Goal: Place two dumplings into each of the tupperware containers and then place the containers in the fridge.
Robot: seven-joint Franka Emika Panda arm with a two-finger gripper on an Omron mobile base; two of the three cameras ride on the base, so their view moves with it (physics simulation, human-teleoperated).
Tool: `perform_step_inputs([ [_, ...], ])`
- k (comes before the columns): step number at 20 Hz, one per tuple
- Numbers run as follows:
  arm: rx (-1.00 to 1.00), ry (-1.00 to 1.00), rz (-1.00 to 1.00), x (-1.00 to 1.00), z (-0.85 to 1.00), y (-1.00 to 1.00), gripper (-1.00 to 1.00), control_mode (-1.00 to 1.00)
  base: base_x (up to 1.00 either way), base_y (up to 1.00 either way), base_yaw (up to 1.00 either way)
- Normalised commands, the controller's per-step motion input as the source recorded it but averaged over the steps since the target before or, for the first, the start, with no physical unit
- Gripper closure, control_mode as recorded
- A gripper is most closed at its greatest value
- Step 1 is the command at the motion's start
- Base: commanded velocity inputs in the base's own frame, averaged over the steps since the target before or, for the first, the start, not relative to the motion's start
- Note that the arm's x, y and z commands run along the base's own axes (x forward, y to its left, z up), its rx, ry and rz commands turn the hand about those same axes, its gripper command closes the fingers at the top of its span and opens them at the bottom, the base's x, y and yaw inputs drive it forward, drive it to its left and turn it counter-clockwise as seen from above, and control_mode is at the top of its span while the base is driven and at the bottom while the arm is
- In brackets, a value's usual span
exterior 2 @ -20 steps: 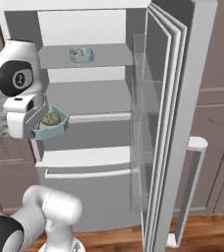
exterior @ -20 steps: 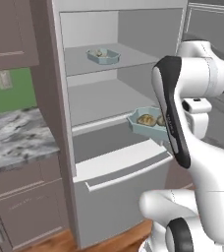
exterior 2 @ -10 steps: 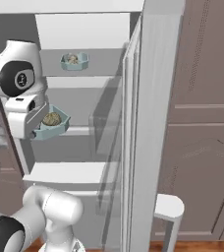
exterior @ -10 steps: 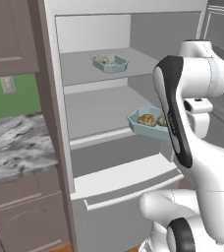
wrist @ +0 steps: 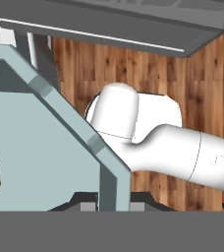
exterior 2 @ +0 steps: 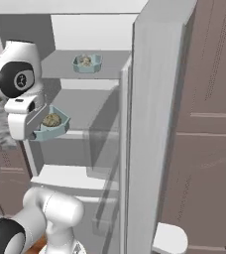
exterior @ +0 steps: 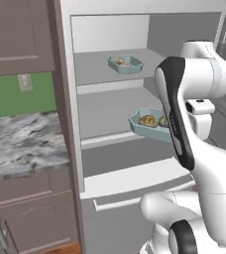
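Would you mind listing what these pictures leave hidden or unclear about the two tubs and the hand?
- Hand: in the left base view the arm's forearm hides it, so its grip on the held tub is unseen.
- Held tub's dumplings: right base view shows one lump; a second cannot be confirmed there.
- Hand view: the tub wall runs off the left edge.
- Shelf tub: contents too small to count.

Flat even rendered light, no glare, soft shading inside the fridge (exterior: 110,34), base views kinda low-res and blurry
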Motion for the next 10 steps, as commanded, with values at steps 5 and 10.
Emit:
perform_step_inputs([
  [5, 0.00, 0.00, 0.00, 0.00, 0.00, 0.00, 1.00, 1.00, 0.37, 0.01, 0.21],
  [10, 0.00, 0.00, 0.00, 0.00, 0.00, 0.00, 1.00, 1.00, 0.51, 0.06, 0.13],
])
